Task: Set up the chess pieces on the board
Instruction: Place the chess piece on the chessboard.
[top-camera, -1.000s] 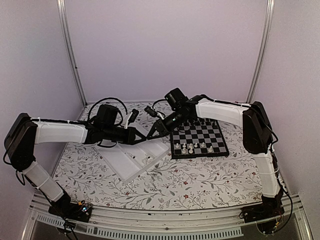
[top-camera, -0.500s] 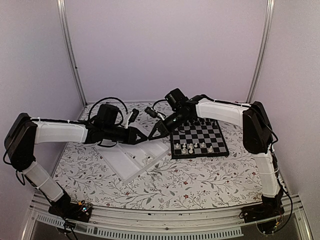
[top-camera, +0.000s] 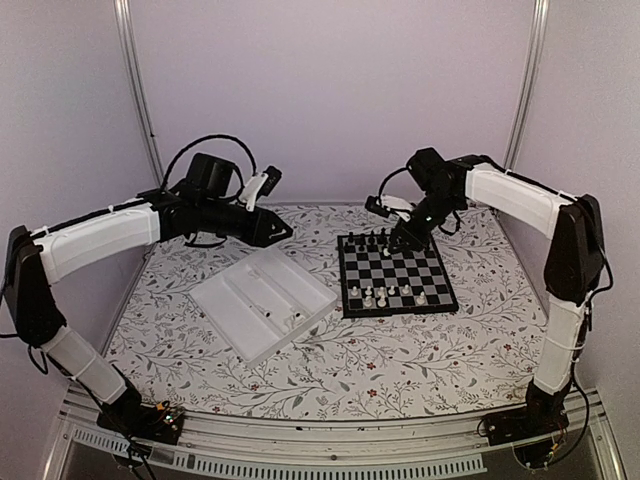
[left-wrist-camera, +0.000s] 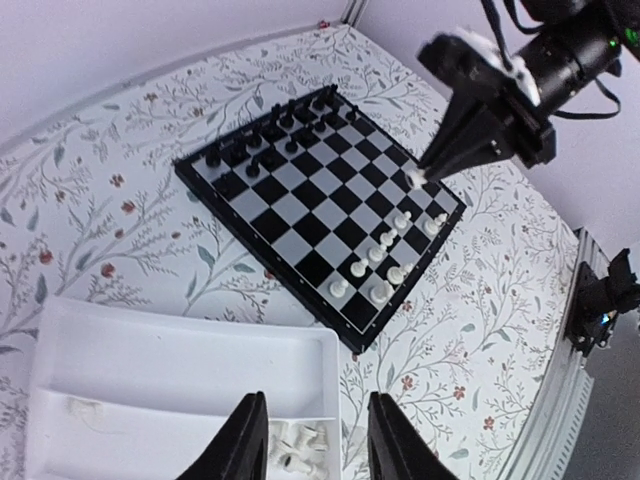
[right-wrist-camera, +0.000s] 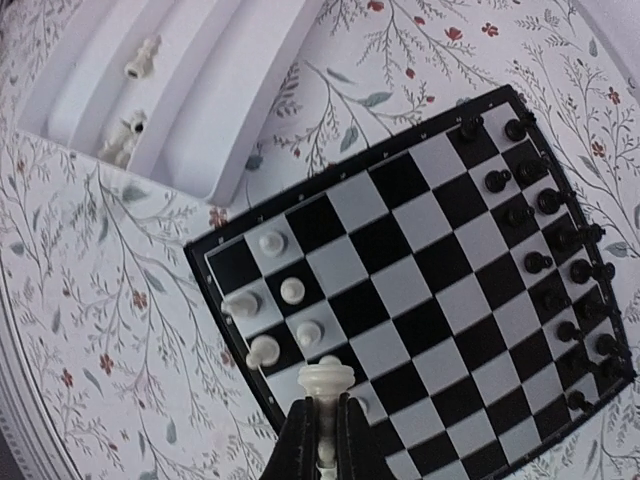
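- Your right gripper is clamped on a white chessman. It hangs above the board without touching it, and its flared end sticks out past the fingertips.
- I cannot tell whether that flared end is the base or the head. If it is the head, lowering it straight down would likely leave the piece on its side instead of standing.
- The jaws hold only a slim stem. Any tilt in that grip could topple the piece as you let go.
- Several white pieces already stand close together near one edge of the board. The fingers are about as wide as a square, so coming down beside them risks knocking a neighbour over or off its square.
- The black chessmen crowd the opposite edge. From the top camera your gripper looks nearer to them than the wrist view suggests, so choosing the square from one view alone could put the piece in the wrong place.
- Your left gripper has its jaws apart and holds nothing. It hangs above the white tray.
- The loose white pieces lie bunched in the tray's corner just below it. Closing there could catch two at once or pinch one crooked.
- The arms are well apart now. Sending both to the board together could make them collide.
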